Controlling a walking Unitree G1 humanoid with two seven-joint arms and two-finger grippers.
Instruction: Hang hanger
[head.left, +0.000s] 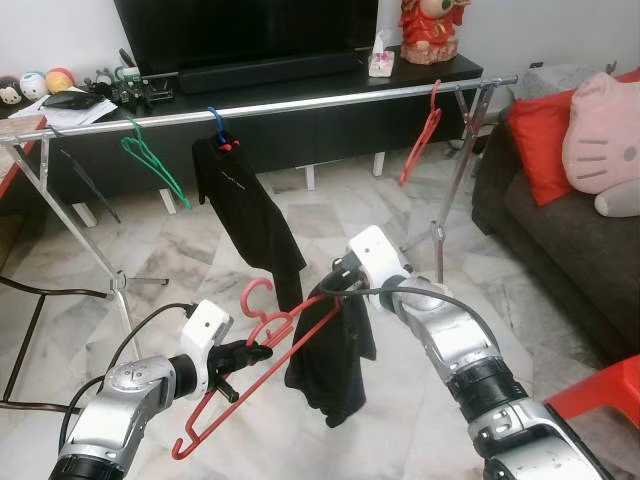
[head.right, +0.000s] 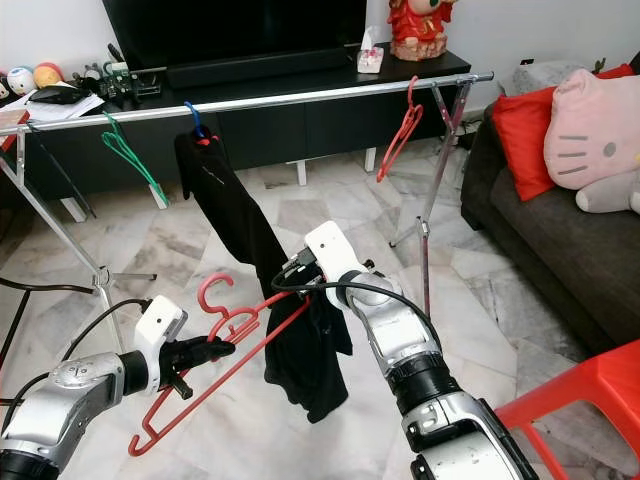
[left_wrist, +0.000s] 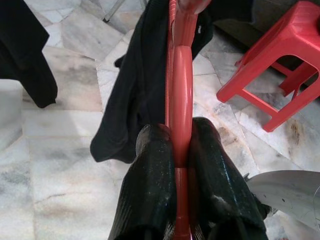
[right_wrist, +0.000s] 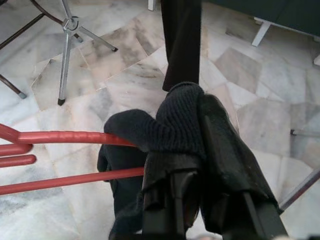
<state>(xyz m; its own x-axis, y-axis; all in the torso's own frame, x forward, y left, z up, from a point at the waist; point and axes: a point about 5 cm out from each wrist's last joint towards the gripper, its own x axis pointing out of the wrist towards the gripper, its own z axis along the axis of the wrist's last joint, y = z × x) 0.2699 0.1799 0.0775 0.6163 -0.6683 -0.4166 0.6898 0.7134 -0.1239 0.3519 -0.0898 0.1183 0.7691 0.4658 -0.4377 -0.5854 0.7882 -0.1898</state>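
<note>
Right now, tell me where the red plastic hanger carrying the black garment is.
The red plastic hanger hangs low before the robot, short of the silver clothes rail. The left gripper clamps it near the hook, and the right gripper holds the black garment draped over its other end.

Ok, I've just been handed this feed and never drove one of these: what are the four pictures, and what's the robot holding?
It is a walking humanoid with two silver arms, each ending in black two-finger jaws. The two wide pictures come from its head camera, looking down at a marble floor. The other two come from cameras on each wrist, looking along the fingers. The left gripper is shut on a red hanger, seen close in the left wrist view. The right gripper is closed on a black garment draped over that hanger. Ahead stands a metal clothes rail carrying a green hanger, another black garment and a red hanger.
</note>
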